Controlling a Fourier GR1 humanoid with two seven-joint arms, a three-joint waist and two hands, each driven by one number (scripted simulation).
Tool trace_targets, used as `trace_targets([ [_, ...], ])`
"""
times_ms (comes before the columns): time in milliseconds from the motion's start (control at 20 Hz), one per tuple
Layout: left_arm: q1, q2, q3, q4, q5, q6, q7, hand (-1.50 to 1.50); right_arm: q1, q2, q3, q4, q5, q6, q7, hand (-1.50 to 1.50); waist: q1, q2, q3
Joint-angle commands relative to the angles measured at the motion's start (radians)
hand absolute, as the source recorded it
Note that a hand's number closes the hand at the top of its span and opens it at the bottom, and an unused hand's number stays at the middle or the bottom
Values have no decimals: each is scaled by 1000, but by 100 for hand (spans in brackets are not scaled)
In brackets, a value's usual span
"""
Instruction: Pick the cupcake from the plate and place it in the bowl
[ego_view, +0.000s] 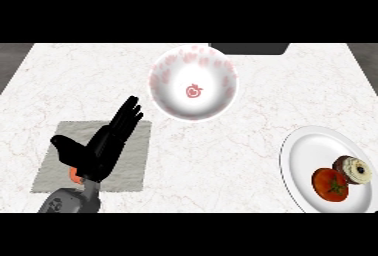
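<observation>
A cupcake (354, 170) with white icing and a dark centre lies on the white plate (310, 150) at the right edge, touching a red tomato (330, 184) beside it. The white bowl (193, 82) with red markings stands at the counter's upper middle, with nothing inside. My left hand (100, 145) is at the lower left, over a grey mat (136, 165), its fingers straight and pointing up toward the bowl. It holds nothing. My right hand does not show.
A dark object (249, 48) sits at the counter's far edge behind the bowl. A small orange thing (76, 176) peeks out from under my left hand on the mat. Marble counter (244, 145) lies between bowl and plate.
</observation>
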Motion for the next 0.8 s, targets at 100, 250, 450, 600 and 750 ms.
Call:
trace_targets([
  [100, 25, 27, 20, -80, 20, -31, 61, 0, -126, 40, 61, 31, -37, 141, 223, -150, 8, -4, 3],
  [250, 39, -13, 27, 10, -7, -44, -34, 0, -247, 62, 82, 82, -30, 219, 329, -150, 6, -2, 3],
  [450, 47, -20, 25, -37, -27, -32, -1, 0, -215, 122, 130, 122, 32, 235, 328, -150, -3, -5, 4],
  [600, -16, -24, 62, 25, -12, -52, 17, 0, -272, 113, 85, 219, -38, 322, 317, -150, -3, -2, 4],
  [750, -43, -18, 93, 58, -8, -93, 15, 0, -296, 212, 161, 244, 67, 299, 342, -150, -3, -2, 3],
])
